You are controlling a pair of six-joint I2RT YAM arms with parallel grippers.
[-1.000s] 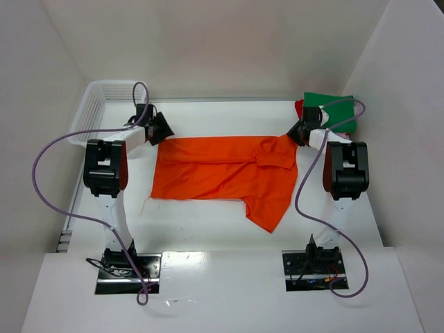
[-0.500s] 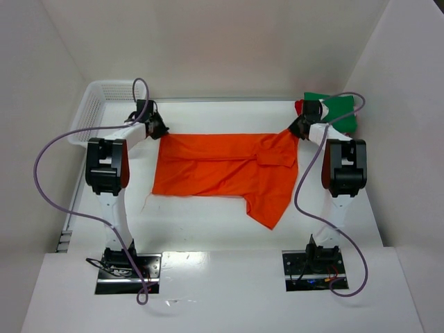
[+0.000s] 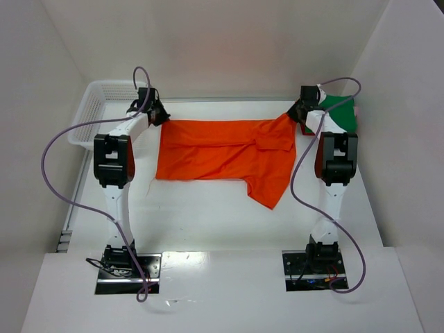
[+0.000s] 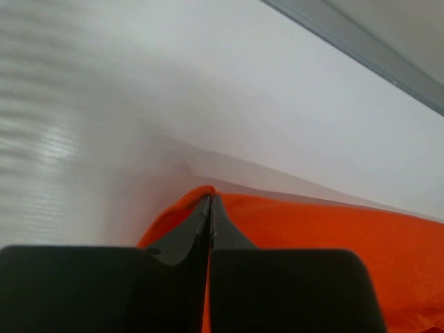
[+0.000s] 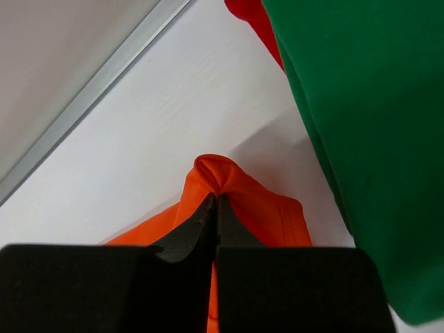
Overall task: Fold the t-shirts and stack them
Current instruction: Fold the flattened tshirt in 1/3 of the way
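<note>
Your left pincer (image 4: 210, 202) is clamped shut on the far left corner of the orange t-shirt (image 3: 222, 149). In the left wrist view its 2 dark fingers meet at the tips with a fold of orange cloth pinched between them. Your right pincer (image 5: 216, 201) grips the shirt's far right corner the same way, jaws closed. The right wrist view shows a small hump of orange bunched up just past the fingertips.

The orange t-shirt lies spread across the middle of the table (image 3: 201, 215), with its far edge running in a fairly straight line from one pincer to the other, close to the back of the table. Most of the cloth lies flat in a wide band. On the right side 1 pointed flap reaches toward the arm bases, and a smaller folded panel sits on top of the shirt near the right grip. The left edge looks straight, and a thin loose thread trails from its near left corner.

A folded green t-shirt (image 3: 343, 118) sits in the far right corner of the table, just beside your right pincer. It lies on a red t-shirt (image 5: 251, 15) — only a sliver of red shows past the green edge. The white mesh basket (image 3: 94, 97) stands at the far left corner, just beside your left arm.
</note>
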